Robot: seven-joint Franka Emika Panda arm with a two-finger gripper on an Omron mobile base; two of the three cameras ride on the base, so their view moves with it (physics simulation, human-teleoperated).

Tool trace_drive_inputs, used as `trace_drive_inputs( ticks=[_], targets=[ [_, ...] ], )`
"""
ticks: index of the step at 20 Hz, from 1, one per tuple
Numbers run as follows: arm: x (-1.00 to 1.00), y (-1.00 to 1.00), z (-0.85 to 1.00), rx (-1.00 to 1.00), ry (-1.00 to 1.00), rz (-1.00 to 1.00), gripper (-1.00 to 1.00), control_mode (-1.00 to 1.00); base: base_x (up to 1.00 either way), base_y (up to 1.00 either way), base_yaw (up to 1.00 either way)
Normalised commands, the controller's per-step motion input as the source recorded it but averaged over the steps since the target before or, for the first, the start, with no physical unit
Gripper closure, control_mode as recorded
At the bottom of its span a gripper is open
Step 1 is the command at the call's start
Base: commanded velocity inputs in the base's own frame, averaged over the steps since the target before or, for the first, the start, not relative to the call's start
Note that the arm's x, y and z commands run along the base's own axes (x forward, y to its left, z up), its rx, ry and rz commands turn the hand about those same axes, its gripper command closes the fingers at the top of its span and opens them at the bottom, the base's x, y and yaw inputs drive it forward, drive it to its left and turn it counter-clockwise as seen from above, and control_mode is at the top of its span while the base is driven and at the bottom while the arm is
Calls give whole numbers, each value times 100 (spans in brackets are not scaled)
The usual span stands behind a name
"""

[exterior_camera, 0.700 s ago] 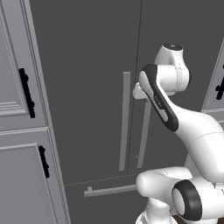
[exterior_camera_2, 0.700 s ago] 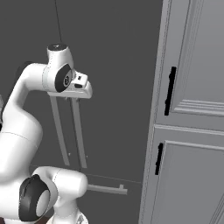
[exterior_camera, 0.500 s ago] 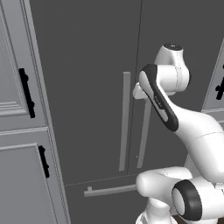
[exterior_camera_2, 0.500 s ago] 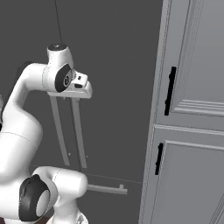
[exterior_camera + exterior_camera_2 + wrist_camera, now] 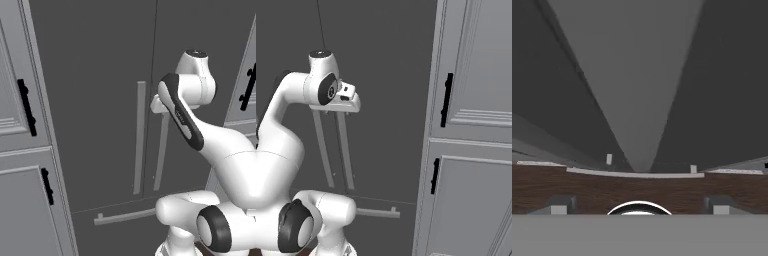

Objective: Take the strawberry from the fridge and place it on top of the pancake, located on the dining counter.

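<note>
Dark-grey fridge [image 5: 100, 75] doors take up the middle of both base views, shut, with pale panelled cabinets [image 5: 476, 125] at the frame edges. Two long pale bar handles [image 5: 140, 137] run down the centre of the doors, and a short horizontal bar [image 5: 125, 216] marks the drawer at the bottom. The gripper [image 5: 338, 111] sits at the top of the handles, just right of centre in the left base view; its jaws stand wide apart around nothing, both fingertips [image 5: 559, 204] showing low in the hand view. The strawberry must be behind the closed doors, out of sight. I judge it light, soft and easily bruised, so a gentle pinch across its red body suits it better than its leafy top. The stiff handle wants a firm hold first.
</note>
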Motion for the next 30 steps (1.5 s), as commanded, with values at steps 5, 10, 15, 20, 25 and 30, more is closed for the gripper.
trace_drive_inputs(
  ticks=[5, 10, 15, 20, 25, 30],
  targets=[
    [0, 0, 0, 0, 0, 0, -100, 100, -17, 38, -10],
    [0, 0, 0, 0, 0, 0, -100, 100, -30, 7, 0],
    [0, 0, 0, 0, 0, 0, -100, 100, -57, 0, 0],
    [0, 0, 0, 0, 0, 0, -100, 100, -63, 0, 0],
    [0, 0, 0, 0, 0, 0, -100, 100, -51, 0, 0],
    [0, 0, 0, 0, 0, 0, -100, 100, -30, 0, 0]
  ],
)
